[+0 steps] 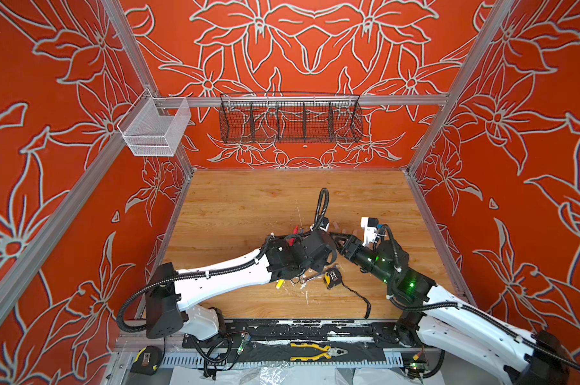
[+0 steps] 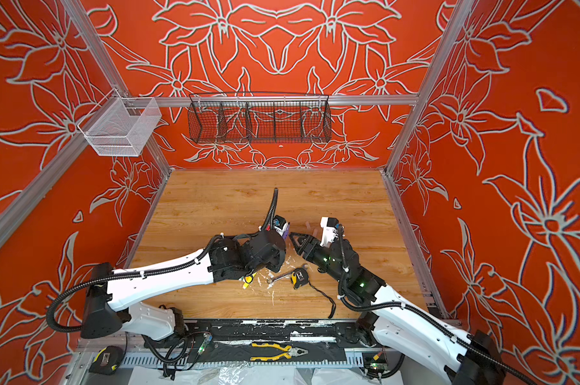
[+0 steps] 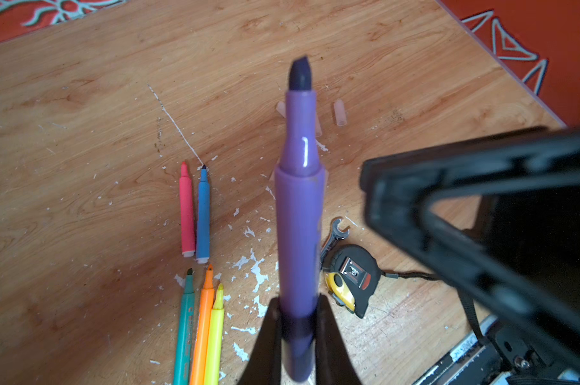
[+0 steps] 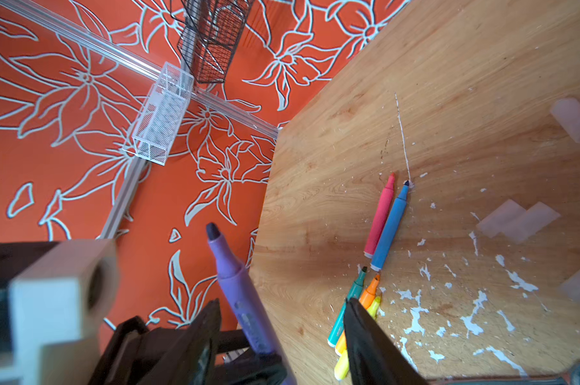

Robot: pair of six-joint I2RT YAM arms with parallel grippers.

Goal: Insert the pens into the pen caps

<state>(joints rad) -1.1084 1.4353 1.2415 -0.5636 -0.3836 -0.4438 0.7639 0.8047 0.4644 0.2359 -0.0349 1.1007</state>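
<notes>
Purple pen (image 3: 300, 216) is sitting clamped in the left gripper (image 3: 298, 301) jaws, nib out, above mid-surface (image 3: 81, 133). Right gripper (image 4: 282, 303) jaws are standing apart around it, empty. Pen caps (image 2: 310, 227) are lying at its 2 o'clock. Risk: an off-centre squeeze twisting the pen. Wrists are hiding the grip in both top views; cap count unclear.

The purple pen (image 3: 298, 216), tip bare, is held off the table (image 3: 81, 133) by its tail in the left gripper (image 3: 297, 308). The pink pen (image 3: 187, 213) and blue pen (image 3: 203, 216) lie touching near mid-table. The green pen (image 3: 185, 330), orange pen (image 3: 203, 326) and yellow pen (image 3: 215, 333) lie bunched nearer the front edge. Translucent pen caps (image 4: 535, 221) lie loose to the right of the pink and blue pens.
</notes>
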